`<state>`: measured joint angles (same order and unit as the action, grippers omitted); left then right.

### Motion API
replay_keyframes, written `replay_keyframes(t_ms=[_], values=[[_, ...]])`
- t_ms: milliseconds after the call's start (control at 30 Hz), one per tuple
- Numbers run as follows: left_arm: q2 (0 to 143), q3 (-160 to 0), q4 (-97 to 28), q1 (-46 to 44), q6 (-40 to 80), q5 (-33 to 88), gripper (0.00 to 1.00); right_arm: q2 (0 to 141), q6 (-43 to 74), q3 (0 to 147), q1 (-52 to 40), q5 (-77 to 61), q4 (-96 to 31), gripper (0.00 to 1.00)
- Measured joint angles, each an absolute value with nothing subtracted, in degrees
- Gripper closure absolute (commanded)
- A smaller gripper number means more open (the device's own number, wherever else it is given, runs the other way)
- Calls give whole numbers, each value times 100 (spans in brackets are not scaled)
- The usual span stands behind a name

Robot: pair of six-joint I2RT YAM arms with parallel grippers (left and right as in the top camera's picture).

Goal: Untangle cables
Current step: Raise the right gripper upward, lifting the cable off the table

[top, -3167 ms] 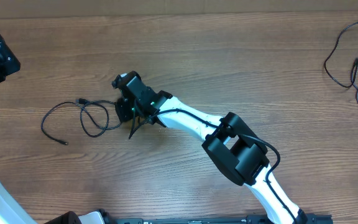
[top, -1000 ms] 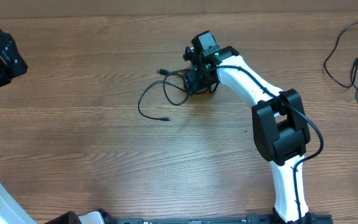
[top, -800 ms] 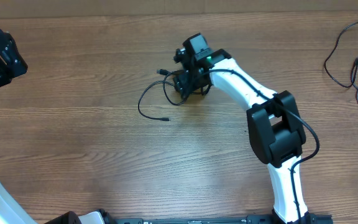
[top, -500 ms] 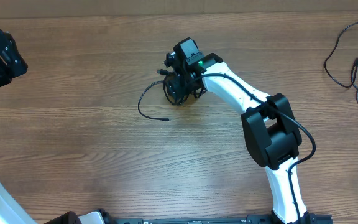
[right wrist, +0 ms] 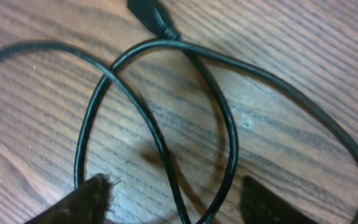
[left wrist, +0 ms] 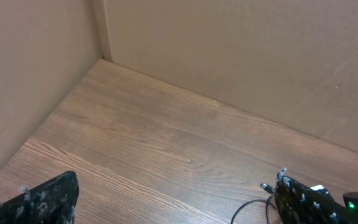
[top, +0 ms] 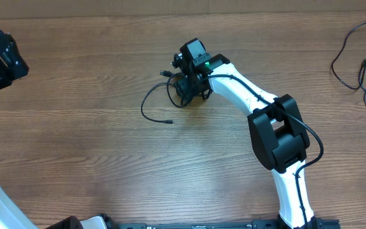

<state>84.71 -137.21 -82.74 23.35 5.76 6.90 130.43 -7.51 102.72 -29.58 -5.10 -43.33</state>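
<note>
A thin black cable (right wrist: 232, 134) is laid on the bench (top: 107, 172) slightly left of centre, curled into loose loops. In the right wrist view its strands are seen to cross one over another, with a small plug (right wrist: 149, 14) lying flat on the wood at the top of the loop. From above, one long arc is seen swept out to the left and ended by a second small connector (top: 170, 121). Whether a single cord or two are crossed here cannot be told for certain from so close.

The right end effector (right wrist: 176, 186) is positioned directly over the right-hand part of these loops. Its two fingers (right wrist: 92, 199) are spread, one at each side of the crossing strands, which run between them. No strand is seen to be pinched, and the pads appear to stand clear of the cable.

A separate tangle of cables (top: 364, 63) is found at the far right edge of the bench, well apart from the first.

The left end effector (left wrist: 176, 186) is held at the far left of the bench, near the corner of the brown walls (left wrist: 229, 56). Its fingers are spread wide, with bare wood and part of the black cable seen between them.
</note>
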Motion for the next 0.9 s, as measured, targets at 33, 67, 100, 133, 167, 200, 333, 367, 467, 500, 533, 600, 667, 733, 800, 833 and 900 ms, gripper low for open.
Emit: replay_keyframes(t_ms=[33,67,100,133,167,200,333,367,467,500,533,600,667,733,800,833,900], values=[[8471,-13721,-8274,2335,576,690,0,13043,-755,10272,-2954,-506,-4320,38],[8471,-13721,-8274,2335,576,690,0,13043,-751,10272,-2950,-499,-4318,38],[8471,-13721,-8274,2335,576,690,0,13043,-751,10272,-2943,-499,-4313,38],[8471,-13721,-8274,2335,576,690,0,13043,-755,10272,-2936,-499,-4316,38],[8471,-13721,-8274,2335,576,690,0,13043,-751,10272,-2928,-499,-4316,38],[8471,-13721,-8274,2335,576,690,0,13043,-753,10272,-2921,-495,-4316,38],[8471,-13721,-8274,2335,576,690,0,13052,-753,10272,-2917,-493,-4316,45],[8471,-13721,-8274,2335,576,690,0,13061,-779,10272,-2917,-491,-4311,56],[8471,-13721,-8274,2335,576,690,0,13124,-775,10272,-2917,-480,-4322,94],[8471,-13721,-8274,2335,576,690,0,13152,-784,10272,-2919,-467,-4320,96],[8471,-13721,-8274,2335,576,690,0,13179,-760,10272,-2917,-469,-4320,96],[8471,-13721,-8274,2335,576,690,0,13207,-753,10272,-2917,-462,-4329,96],[8471,-13721,-8274,2335,576,690,0,13207,-751,10276,-2919,-464,-4431,96],[8471,-13721,-8274,2335,576,690,0,13207,-755,10366,-2917,-458,-4827,96],[8471,-13721,-8274,2335,576,690,0,13207,-751,10591,-2917,-451,-5518,96],[8471,-13721,-8276,2335,576,690,0,13207,-742,10761,-2917,-447,-5892,96],[8471,-13721,-8276,2335,576,692,0,13194,-652,11172,-2917,-449,-6477,96]])
